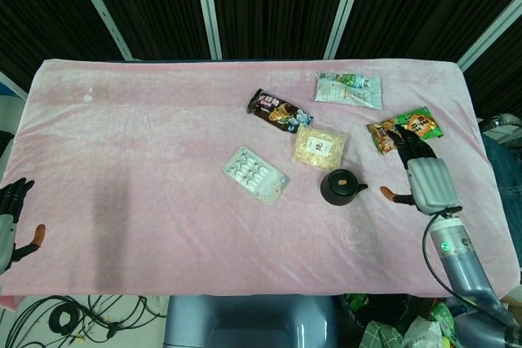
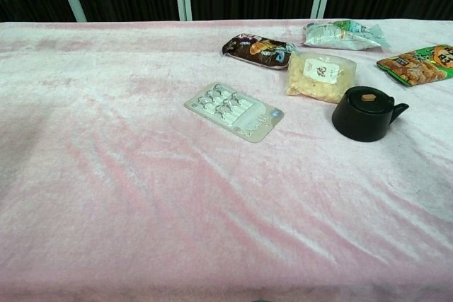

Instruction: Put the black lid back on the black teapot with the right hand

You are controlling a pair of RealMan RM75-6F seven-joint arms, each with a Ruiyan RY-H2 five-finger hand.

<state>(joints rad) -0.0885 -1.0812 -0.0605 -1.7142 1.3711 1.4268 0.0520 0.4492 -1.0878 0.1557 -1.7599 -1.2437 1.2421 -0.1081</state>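
Black teapot [image 2: 364,114]: squat, round, matte, short spout pointing right; black lid [image 2: 367,99] seated on top with a small tan knob; stands right of centre, near side of the clear bag of pale snacks [image 2: 320,75], which bears a white label with a red mark, writing too small to read. Dark brown wrapper [image 2: 258,49] with printed figures, far of centre; text unreadable. Pale green-and-white packet [image 2: 342,34], far right; green-and-orange snack bag [image 2: 417,64] at the right edge with bold characters, not legible. Clear blister tray [image 2: 234,111] of small white items, centre. Right hand [image 1: 423,174]: right of the teapot and apart from it, fingers spread, holding nothing. Left hand [image 1: 10,219]: at the near left edge, off the table, fingers loosely apart and empty. Surface: table under a wrinkled pink plush cloth [image 2: 113,175]. Room: black pleated curtain [image 1: 277,2] with white uprights behind; cables [image 1: 73,315] on the floor.
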